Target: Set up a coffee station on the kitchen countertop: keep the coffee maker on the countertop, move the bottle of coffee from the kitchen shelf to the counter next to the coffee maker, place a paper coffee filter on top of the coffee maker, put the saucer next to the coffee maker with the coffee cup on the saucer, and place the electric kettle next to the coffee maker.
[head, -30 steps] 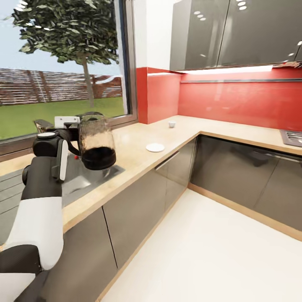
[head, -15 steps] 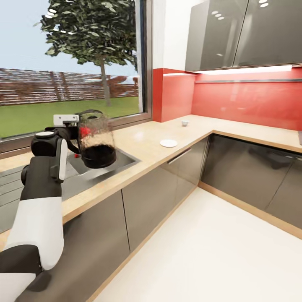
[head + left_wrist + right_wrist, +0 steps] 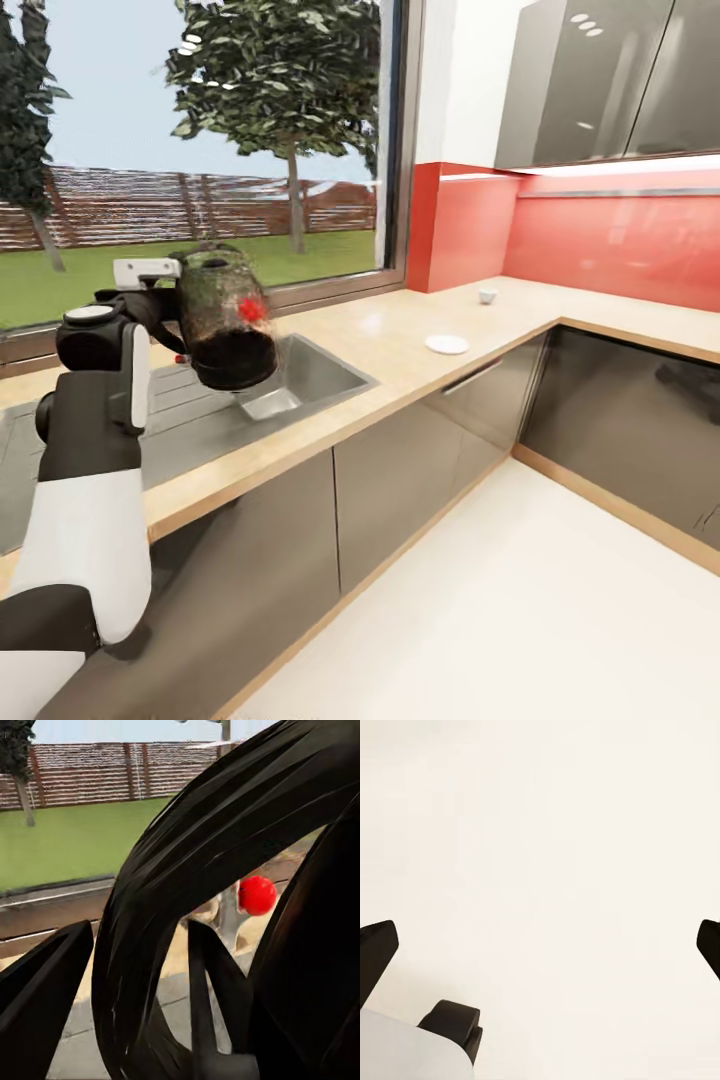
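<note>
Left pincer (image 3: 165, 305): pinching the black handle of the electric kettle (image 3: 222, 318), carried in the air in front of the robot's left shoulder, above the sink (image 3: 300, 372) and the counter (image 3: 390, 335).

Kettle's attitude: glass body roughly upright with a slight lean, dark base lowest, its long axis near vertical; handle turned back toward the left arm.

Left wrist view: the dark curve of the kettle handle (image 3: 195, 900) ran right across the fingers (image 3: 45, 997), so the grip looked closed around it; lawn and fence showed through the window beyond.

Right pincer (image 3: 540, 945): spread wide, fingertips at the frame's two edges with pale floor between them, carrying nothing.

Saucer (image 3: 447, 344): flat on the counter near its front edge, well off to the right of the kettle, past the sink.

Coffee cup (image 3: 487, 296): on the counter further back toward the red wall, apart from the saucer, not yet on it.

Key relation: the open stretch of counter lay to the right of and beyond the held kettle, along the counter's length; the left arm was the one already loaded, so the carry would likely go rightward and then down, base first.

Coffee maker: I could not pick it out with certainty here, so the exact set-down spot was a guess.

Risk: the lean could let the kettle rock on landing.
</note>
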Motion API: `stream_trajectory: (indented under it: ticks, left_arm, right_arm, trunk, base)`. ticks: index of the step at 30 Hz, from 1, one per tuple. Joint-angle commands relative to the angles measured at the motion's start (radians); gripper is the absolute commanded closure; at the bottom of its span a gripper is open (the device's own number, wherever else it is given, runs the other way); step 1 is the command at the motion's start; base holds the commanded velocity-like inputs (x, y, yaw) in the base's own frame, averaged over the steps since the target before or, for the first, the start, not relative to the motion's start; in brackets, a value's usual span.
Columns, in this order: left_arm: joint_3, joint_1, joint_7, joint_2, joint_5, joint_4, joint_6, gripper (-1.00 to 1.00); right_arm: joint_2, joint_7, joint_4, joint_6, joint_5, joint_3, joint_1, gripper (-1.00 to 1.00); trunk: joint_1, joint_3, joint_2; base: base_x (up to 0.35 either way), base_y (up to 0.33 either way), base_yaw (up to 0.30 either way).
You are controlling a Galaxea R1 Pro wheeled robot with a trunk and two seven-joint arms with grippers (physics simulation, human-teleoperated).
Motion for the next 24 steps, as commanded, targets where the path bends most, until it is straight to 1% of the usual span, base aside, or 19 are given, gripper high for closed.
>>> stream_trajectory:
  ticks: [1,2,5,10,13,14,16,17,18,20,21,22,24]
  left_arm:
    - [0.000,-0.001,0.001,0.001,-0.002,-0.020,0.005,1.00]
    - [0.001,-0.001,0.000,0.001,-0.002,-0.053,0.006,1.00]
    - [-0.002,0.000,0.000,-0.004,-0.002,-0.074,0.005,1.00]
    - [-0.005,0.000,-0.001,-0.005,-0.002,-0.089,0.005,1.00]
    - [-0.027,0.001,-0.001,-0.010,-0.002,-0.097,0.002,1.00]
    - [-0.035,0.001,-0.032,-0.013,-0.001,-0.101,0.002,1.00]
    - [-0.036,0.001,-0.065,-0.013,-0.001,-0.101,0.002,1.00]
    - [-0.025,0.001,-0.278,-0.013,-0.002,-0.101,0.002,1.00]
    - [-0.020,0.001,-0.314,-0.012,-0.002,-0.100,0.003,1.00]
    - [0.004,0.001,-0.453,-0.012,-0.002,-0.098,0.006,1.00]
    - [0.008,0.001,-0.484,-0.011,-0.002,-0.098,0.006,1.00]
    - [0.014,0.001,-0.534,-0.011,-0.002,-0.097,0.007,1.00]
    - [0.018,0.001,-0.568,-0.010,-0.003,-0.096,0.008,1.00]
  right_arm:
    - [0.000,0.008,0.000,-0.002,-0.011,0.003,-0.001,-1.00]
    - [0.000,0.008,0.000,-0.001,-0.011,0.003,-0.001,-1.00]
    - [0.000,0.008,0.000,-0.001,-0.010,0.003,-0.001,-1.00]
    - [0.000,0.008,0.000,0.000,-0.010,0.003,-0.001,-1.00]
    - [0.000,0.009,0.000,0.000,-0.010,0.003,-0.001,-1.00]
    - [0.000,0.009,0.000,0.000,-0.010,0.003,-0.001,-1.00]
    - [0.000,0.009,0.000,0.000,-0.010,0.003,-0.001,-1.00]
    - [0.000,0.009,0.000,0.000,-0.010,0.003,-0.001,-1.00]
    - [0.000,0.009,0.000,0.000,-0.010,0.003,-0.001,-1.00]
    - [0.000,0.009,0.000,0.000,-0.010,0.003,-0.001,-1.00]
    - [0.000,0.009,0.000,0.000,-0.010,0.003,-0.001,-1.00]
    - [0.000,0.009,0.000,0.000,-0.009,0.003,-0.001,-1.00]
    - [0.000,0.009,0.000,0.000,-0.009,0.003,-0.001,-1.00]
  trunk:
    - [0.000,-0.001,0.000]
    - [0.000,-0.001,0.000]
    - [0.000,-0.001,0.000]
    - [0.000,-0.001,0.000]
    - [0.000,-0.001,0.000]
    - [0.000,-0.001,0.000]
    - [0.000,-0.001,0.000]
    - [0.000,-0.001,0.000]
    - [0.000,-0.001,0.000]
    - [0.000,-0.001,0.000]
    - [0.000,-0.001,0.000]
    - [0.000,-0.001,0.000]
    - [0.000,-0.001,0.000]
  base:
    - [0.000,0.000,0.270]
    - [0.000,0.000,0.270]
    - [0.000,0.000,0.247]
    - [0.000,0.000,0.050]
    - [0.000,0.000,0.003]
    - [0.000,0.000,0.000]
    - [0.000,0.000,0.000]
    - [0.000,0.000,0.000]
    - [0.000,0.000,0.000]
    - [0.000,0.000,0.000]
    - [0.000,0.000,0.000]
    - [0.000,0.000,0.000]
    - [0.000,0.000,0.000]
